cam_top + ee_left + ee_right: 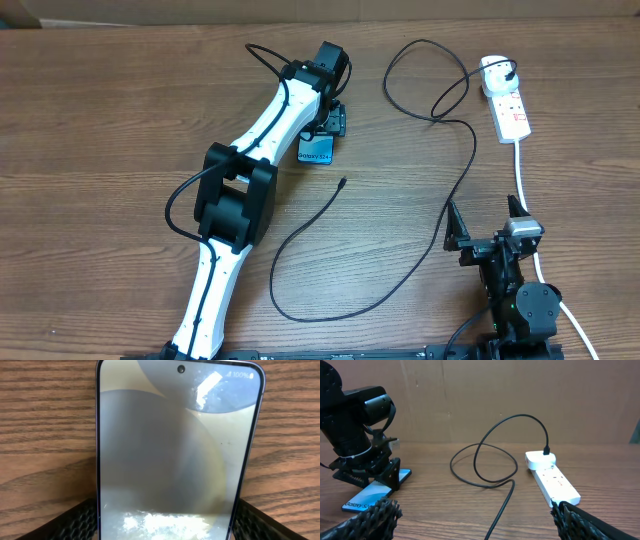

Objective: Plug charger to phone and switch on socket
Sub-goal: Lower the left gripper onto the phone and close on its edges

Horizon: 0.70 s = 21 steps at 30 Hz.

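The phone point(316, 152) lies on the wooden table with its screen lit, and it fills the left wrist view point(165, 450). My left gripper point(330, 125) stands over it, and its black fingers point(75, 520) press against both long edges, shut on it. The charger's black cable point(470, 150) loops across the table. Its plug tip point(343, 181) lies free just below the phone. Its white adapter point(492, 68) sits in the socket point(512, 115), a white strip at the far right. My right gripper point(487, 225) hangs open at the front right with nothing between its fingers point(370, 520).
The socket's thick white cord point(525, 180) runs down past my right arm to the table's front edge. In the right wrist view the cable point(490, 450) loops between the phone point(370, 495) and the socket point(560, 485). A brown wall stands behind the table.
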Each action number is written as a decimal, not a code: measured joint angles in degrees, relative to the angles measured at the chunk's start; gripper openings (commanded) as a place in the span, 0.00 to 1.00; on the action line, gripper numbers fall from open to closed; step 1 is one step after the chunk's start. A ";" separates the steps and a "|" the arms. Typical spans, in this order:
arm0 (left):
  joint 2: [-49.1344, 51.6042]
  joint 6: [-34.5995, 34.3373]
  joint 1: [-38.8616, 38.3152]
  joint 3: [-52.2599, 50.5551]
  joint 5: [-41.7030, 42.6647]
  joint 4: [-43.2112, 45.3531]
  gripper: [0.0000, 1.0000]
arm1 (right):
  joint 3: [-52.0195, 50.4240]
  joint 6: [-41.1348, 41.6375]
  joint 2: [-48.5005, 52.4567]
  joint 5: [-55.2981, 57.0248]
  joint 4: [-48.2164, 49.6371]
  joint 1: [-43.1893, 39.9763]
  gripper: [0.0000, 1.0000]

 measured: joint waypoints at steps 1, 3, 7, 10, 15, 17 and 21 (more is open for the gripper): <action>0.00 0.00 0.00 0.00 0.00 0.02 0.81 | 0.00 0.00 0.00 0.00 -0.04 0.00 1.00; 0.00 0.00 0.00 0.00 0.00 0.00 0.81 | 0.00 -0.02 0.00 0.00 -0.04 0.00 1.00; 0.00 0.00 0.00 0.00 0.00 0.00 0.79 | 0.00 -0.02 0.00 0.00 0.00 0.00 1.00; 0.00 0.00 0.00 0.00 0.00 0.00 0.75 | 0.00 0.02 0.00 0.00 -0.02 0.00 1.00; 0.00 0.02 0.00 0.00 -0.04 0.00 0.74 | 0.00 0.00 0.00 0.00 0.00 0.00 1.00; 0.00 0.02 0.00 0.00 -0.04 0.00 0.74 | 0.00 -0.02 0.00 0.00 -0.02 0.00 1.00; 0.00 0.02 0.00 0.00 -0.04 -0.11 0.73 | 0.00 0.00 0.00 -0.02 -0.02 0.00 1.00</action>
